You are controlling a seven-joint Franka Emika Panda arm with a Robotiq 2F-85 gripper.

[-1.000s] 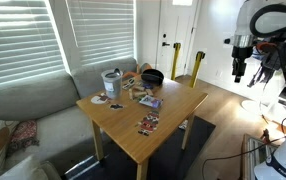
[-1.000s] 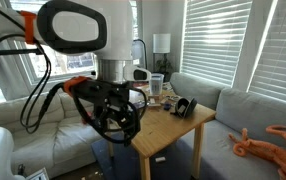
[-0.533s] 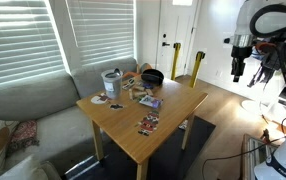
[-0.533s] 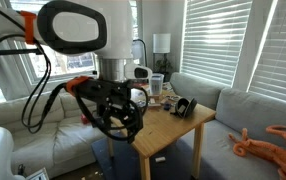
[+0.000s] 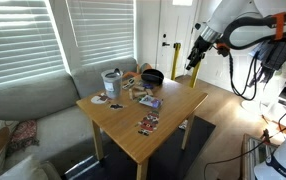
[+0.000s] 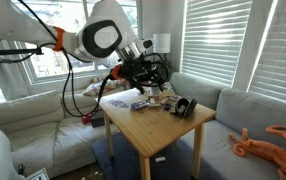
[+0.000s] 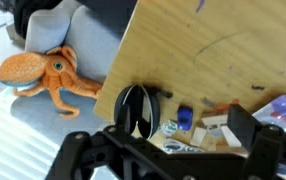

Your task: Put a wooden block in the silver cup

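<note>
We can read no text, brand, number or sign on the printed cards [image 5: 148, 123] on the wooden table [image 5: 118, 120], as they are too small and blurred to make out.

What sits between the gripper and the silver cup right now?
In an exterior view, the black case sits between the gripper and the silver cup, with small items nearer the cup.

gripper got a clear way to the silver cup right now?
Likely yes: gripper hangs above the table's edge, jaws open; the cup stands uncovered, and the case between them is lower.
</note>
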